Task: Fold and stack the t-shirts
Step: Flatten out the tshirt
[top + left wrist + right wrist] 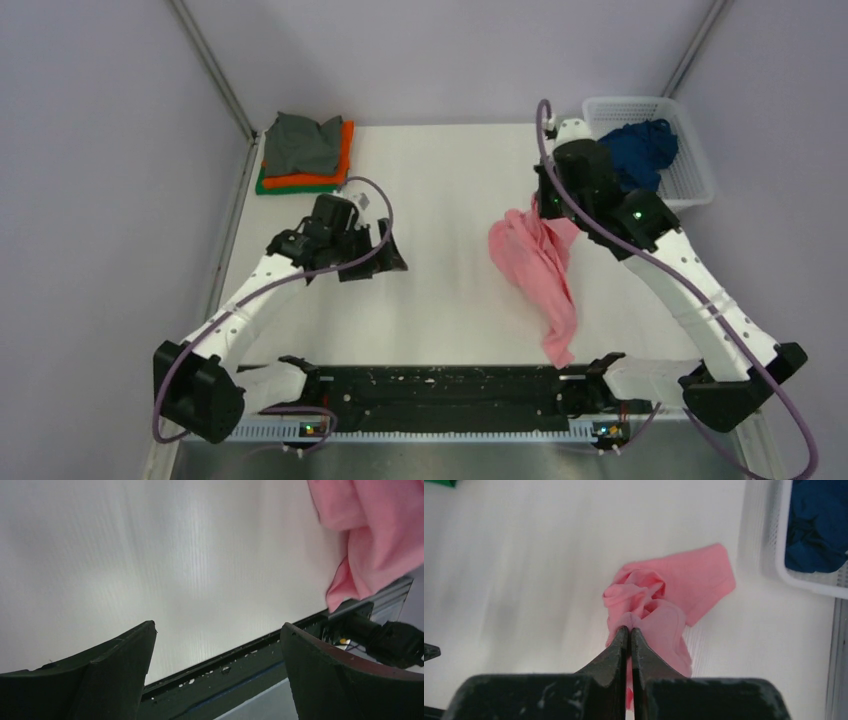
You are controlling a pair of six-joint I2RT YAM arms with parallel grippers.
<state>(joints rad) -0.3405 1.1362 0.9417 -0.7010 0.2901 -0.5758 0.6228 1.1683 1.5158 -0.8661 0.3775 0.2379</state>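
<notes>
One crumpled light pink cloth t-shirt (545, 280) trails across the white tabletop (440, 190), its long axis running from the far side toward the near edge. The right fingers (616, 655) are clamped on its far end. The left fingers (120, 655) stand apart, well left of it.

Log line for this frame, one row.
right gripper shut on pink t-shirt | left gripper open, empty | folded stack far-left | blue t-shirt in basket

Pale lilac walls (90, 150); white ribbed table (450, 200); grey corner posts (211, 65).
</notes>
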